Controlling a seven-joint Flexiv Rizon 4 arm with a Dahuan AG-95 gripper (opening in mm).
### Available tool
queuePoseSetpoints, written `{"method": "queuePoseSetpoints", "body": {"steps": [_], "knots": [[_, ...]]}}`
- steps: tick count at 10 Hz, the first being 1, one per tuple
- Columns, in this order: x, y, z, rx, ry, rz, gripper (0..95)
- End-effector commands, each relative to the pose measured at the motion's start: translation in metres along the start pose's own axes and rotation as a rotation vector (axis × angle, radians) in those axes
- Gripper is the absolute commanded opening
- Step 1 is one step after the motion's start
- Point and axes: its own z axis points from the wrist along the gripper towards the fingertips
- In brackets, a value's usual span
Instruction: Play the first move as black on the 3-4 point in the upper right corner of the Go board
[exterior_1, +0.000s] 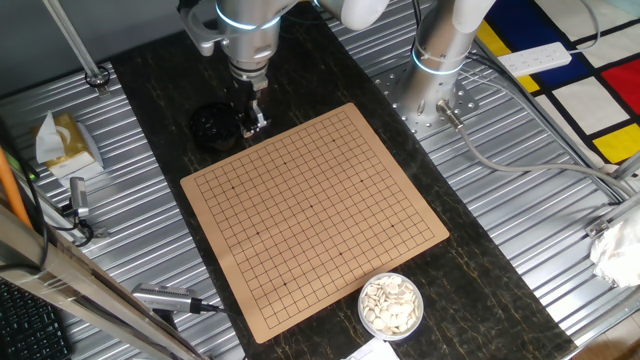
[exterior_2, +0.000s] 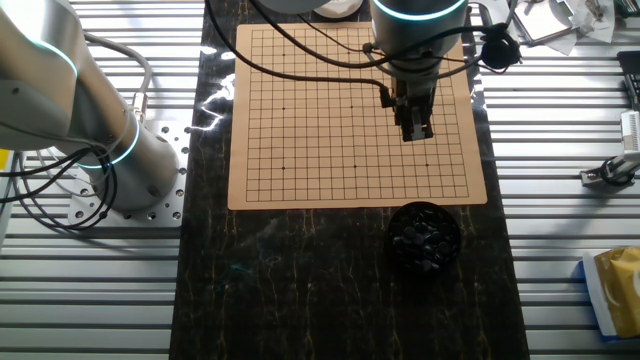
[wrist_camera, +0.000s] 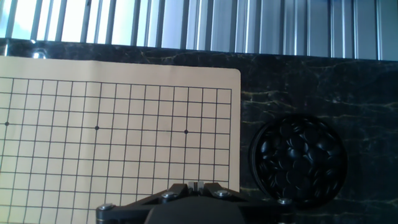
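Many glossy black stones (wrist_camera: 298, 163) heaped in their bowl, fingers (exterior_2: 416, 128) pressed together above the board (exterior_2: 300, 110).

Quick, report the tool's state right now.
Tool: above the Go board near the bowl of black stones; shut, no stone visible in it.

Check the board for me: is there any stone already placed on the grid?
No; in the other fixed view the Go board shows only grid lines and star dots, and the black stones all sit in their bowl off the board.
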Motion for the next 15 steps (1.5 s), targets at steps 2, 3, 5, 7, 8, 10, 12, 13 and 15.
{"method": "queuePoseSetpoints", "body": {"steps": [2, 3, 5, 7, 8, 10, 12, 13, 15], "knots": [[-0.0002, 0.0002, 0.0002, 0.000, 0.001, -0.002, 0.0], [-0.0002, 0.0002, 0.0002, 0.002, 0.000, -0.005, 0.0], [-0.0002, 0.0002, 0.0002, 0.002, -0.002, -0.003, 0.0], [-0.0002, 0.0002, 0.0002, 0.003, -0.003, -0.001, 0.0], [-0.0002, 0.0002, 0.0002, 0.004, -0.001, 0.008, 0.0], [-0.0002, 0.0002, 0.0002, 0.005, 0.002, 0.014, 0.0], [-0.0002, 0.0002, 0.0002, 0.005, 0.002, 0.005, 0.0], [-0.0002, 0.0002, 0.0002, 0.004, 0.002, 0.005, 0.0], [-0.0002, 0.0002, 0.0002, 0.005, 0.002, 0.013, 0.0]]}}
